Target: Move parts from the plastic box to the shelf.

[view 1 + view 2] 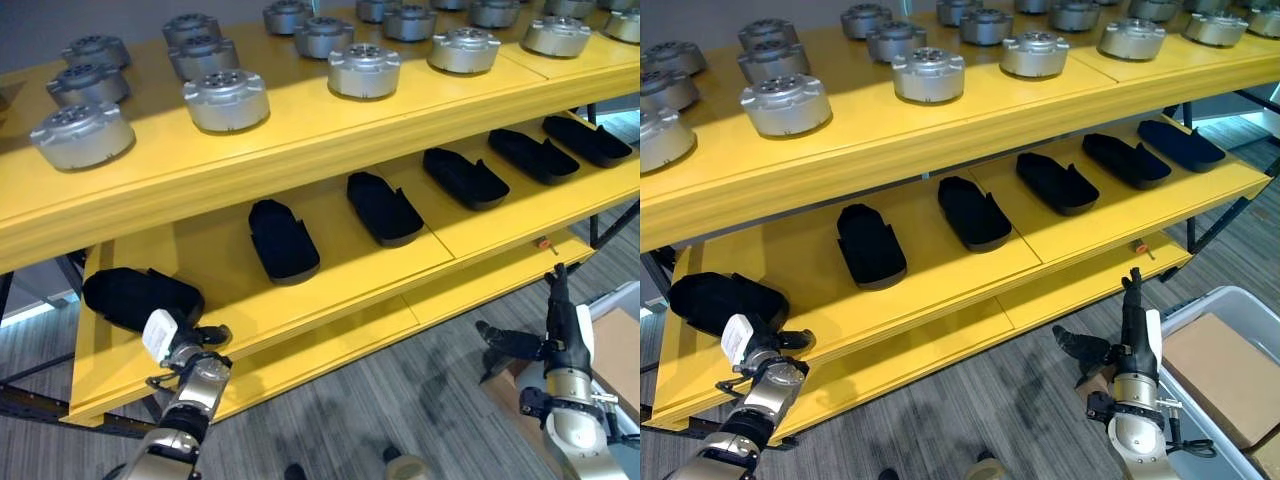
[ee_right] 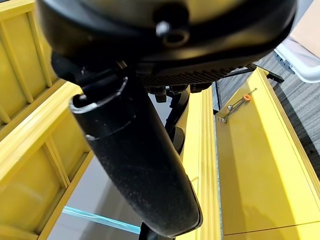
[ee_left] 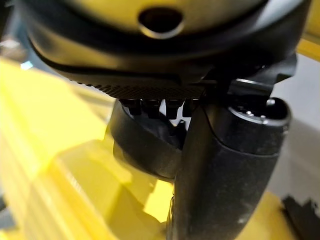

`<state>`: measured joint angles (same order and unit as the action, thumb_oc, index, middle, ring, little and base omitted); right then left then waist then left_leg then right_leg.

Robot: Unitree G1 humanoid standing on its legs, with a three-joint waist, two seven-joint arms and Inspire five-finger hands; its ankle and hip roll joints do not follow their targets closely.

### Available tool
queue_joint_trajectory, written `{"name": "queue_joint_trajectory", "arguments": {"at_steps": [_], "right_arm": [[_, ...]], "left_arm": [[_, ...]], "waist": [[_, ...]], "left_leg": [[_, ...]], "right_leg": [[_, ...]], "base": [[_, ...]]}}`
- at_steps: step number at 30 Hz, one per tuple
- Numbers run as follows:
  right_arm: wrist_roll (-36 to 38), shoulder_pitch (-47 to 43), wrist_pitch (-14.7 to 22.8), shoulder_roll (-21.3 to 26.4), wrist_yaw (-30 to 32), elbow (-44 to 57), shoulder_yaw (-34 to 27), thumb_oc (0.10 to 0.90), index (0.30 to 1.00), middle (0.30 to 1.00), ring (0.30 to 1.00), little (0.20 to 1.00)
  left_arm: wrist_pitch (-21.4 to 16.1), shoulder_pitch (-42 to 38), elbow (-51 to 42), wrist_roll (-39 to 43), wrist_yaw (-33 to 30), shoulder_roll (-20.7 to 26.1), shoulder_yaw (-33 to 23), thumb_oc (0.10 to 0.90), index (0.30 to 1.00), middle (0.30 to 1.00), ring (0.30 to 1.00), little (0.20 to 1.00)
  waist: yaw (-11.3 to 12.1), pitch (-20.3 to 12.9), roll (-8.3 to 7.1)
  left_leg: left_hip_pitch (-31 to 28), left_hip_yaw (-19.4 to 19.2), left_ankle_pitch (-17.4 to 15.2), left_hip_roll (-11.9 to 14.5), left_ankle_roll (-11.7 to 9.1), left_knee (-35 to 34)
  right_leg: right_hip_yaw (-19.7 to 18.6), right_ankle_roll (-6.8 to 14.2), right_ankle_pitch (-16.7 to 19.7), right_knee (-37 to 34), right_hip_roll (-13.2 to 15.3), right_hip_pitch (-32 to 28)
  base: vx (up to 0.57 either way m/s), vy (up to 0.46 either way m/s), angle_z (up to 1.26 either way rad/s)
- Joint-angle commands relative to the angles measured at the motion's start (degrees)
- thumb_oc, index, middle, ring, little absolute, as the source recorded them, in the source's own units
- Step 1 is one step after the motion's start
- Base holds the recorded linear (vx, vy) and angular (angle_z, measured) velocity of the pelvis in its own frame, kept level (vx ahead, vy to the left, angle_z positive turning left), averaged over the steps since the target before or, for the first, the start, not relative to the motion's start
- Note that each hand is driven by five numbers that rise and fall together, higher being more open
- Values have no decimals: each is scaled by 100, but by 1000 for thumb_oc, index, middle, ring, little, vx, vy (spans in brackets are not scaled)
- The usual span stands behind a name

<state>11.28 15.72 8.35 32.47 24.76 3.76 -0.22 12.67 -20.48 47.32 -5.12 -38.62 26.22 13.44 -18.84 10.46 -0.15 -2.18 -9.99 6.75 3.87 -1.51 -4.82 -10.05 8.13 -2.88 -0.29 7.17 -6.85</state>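
Note:
A black moulded part (image 1: 130, 295) lies at the left end of the yellow shelf's (image 1: 330, 290) middle board, and past my fingers it appears again as a dark part (image 3: 145, 150). My left hand (image 1: 190, 355) is just in front of it, fingers relaxed and thumb (image 3: 225, 165) standing apart, with a white cover on the hand's back. Several more black parts (image 1: 283, 240) lie in a row along the same board. Low at the right, my right hand (image 1: 560, 335) is open and empty, fingers straight up, beside the plastic box (image 1: 1230, 310).
Several silver round parts (image 1: 226, 100) stand on the top board. A small orange-tipped piece (image 1: 543, 243) lies on the lowest board near the right end. Inside the plastic box is a brown cardboard piece (image 1: 1230, 375). Grey floor runs below the shelf.

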Motion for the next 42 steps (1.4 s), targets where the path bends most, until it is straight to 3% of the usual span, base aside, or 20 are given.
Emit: {"name": "queue_joint_trajectory", "arguments": {"at_steps": [1, 10, 22, 32, 34, 42], "right_arm": [[-59, -639, 513, 247, 48, 344, -342, 900, 1000, 1000, 1000, 1000], [37, -749, 564, 408, -177, 231, -398, 900, 1000, 1000, 1000, 1000], [82, -812, 467, 455, -349, 281, -444, 900, 1000, 1000, 1000, 1000], [74, -850, 370, 428, -474, 327, -436, 900, 1000, 1000, 1000, 1000], [74, -855, 365, 427, -475, 331, -434, 900, 1000, 1000, 1000, 1000], [7, -758, 488, 320, -198, 361, -452, 900, 1000, 1000, 1000, 1000]], "left_arm": [[318, -294, 495, -1091, 236, 857, 73, 900, 1000, 1000, 1000, 1000], [370, -367, 423, -2454, 1251, 1305, 718, 900, 1000, 1000, 1000, 1000], [408, -209, 331, -2744, 1979, 1402, 990, 900, 1000, 1000, 1000, 1000], [623, -51, 635, -1714, 1860, 1076, 788, 900, 1000, 1000, 1000, 1000], [630, -46, 641, -1702, 1859, 1062, 780, 900, 1000, 1000, 1000, 1000], [781, 121, 281, -2343, 814, 803, 657, 900, 1000, 1000, 1000, 1000]], "waist": [[163, -13, -118], [113, 15, 40], [116, 18, 157], [124, 23, 157], [125, 23, 156], [207, 27, 61]], "left_leg": [[-420, -237, -1020, -48, 267, 319], [-415, -241, -1024, -91, 254, 296], [-417, -200, -1022, -137, 244, 270], [-400, -175, -1017, -137, 245, 286], [-399, -174, -1016, -136, 244, 287], [-356, -129, -1012, -120, 247, 288]], "right_leg": [[195, -92, 134, 481, -313, 739], [206, -70, 124, 487, -284, 756], [257, -56, 129, 444, -252, 721], [286, -88, 85, 474, -280, 727], [285, -90, 83, 477, -282, 730], [338, -110, 73, 489, -302, 747]], "base": [[-2, 37, 0], [-2, 17, -1], [0, 0, 0], [0, 0, 0], [-1, -1, 2], [-18, -21, 1]]}}
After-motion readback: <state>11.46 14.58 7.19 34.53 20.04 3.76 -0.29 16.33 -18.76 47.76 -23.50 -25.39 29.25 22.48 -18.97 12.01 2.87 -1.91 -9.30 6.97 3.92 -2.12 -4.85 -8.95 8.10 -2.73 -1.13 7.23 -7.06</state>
